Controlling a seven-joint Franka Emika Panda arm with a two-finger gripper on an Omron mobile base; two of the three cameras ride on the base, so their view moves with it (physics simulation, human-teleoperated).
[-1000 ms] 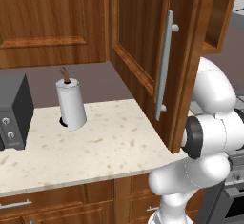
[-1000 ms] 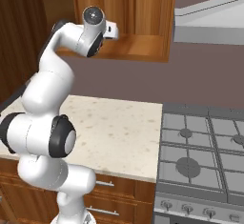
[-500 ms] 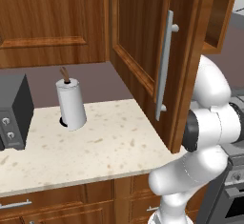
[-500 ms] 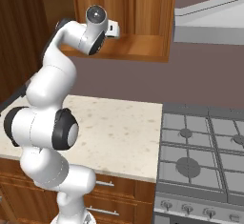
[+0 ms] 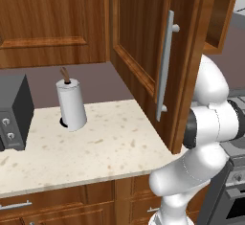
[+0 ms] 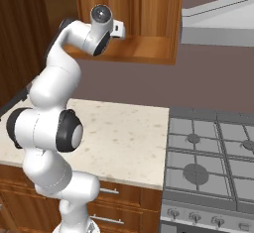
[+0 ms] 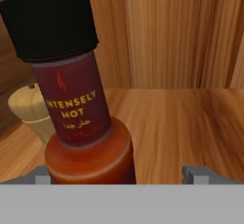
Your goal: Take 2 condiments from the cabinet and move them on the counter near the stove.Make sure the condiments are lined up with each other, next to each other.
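The dark red hot-sauce bottle [image 7: 83, 123] with a black cap stands close before the hand on the wooden shelf of the cabinet [image 6: 149, 14]. My gripper [image 7: 119, 176] is open. The bottle's base lies between the two fingertips [image 7: 200, 174], nearer the left one, and nothing is gripped. Behind the bottle to the left is the tan knob-topped shaker [image 7: 31, 108]. In the right base view the gripper [image 6: 121, 29] reaches into the open cabinet above the counter [image 6: 124, 128]. The stove [image 6: 213, 152] lies to the right of the counter.
The open cabinet door [image 5: 139, 37] with its long silver handle [image 5: 165, 66] juts out over the counter [image 5: 95, 142] beside the arm. A white paper-towel roll [image 5: 72, 104] and a black toaster [image 5: 12, 111] stand at the counter's left. A range hood [image 6: 218, 24] hangs above the stove.
The arm's elbow has risen slightly and the hand has edged a little further into the cabinet. The gripper has stayed open.
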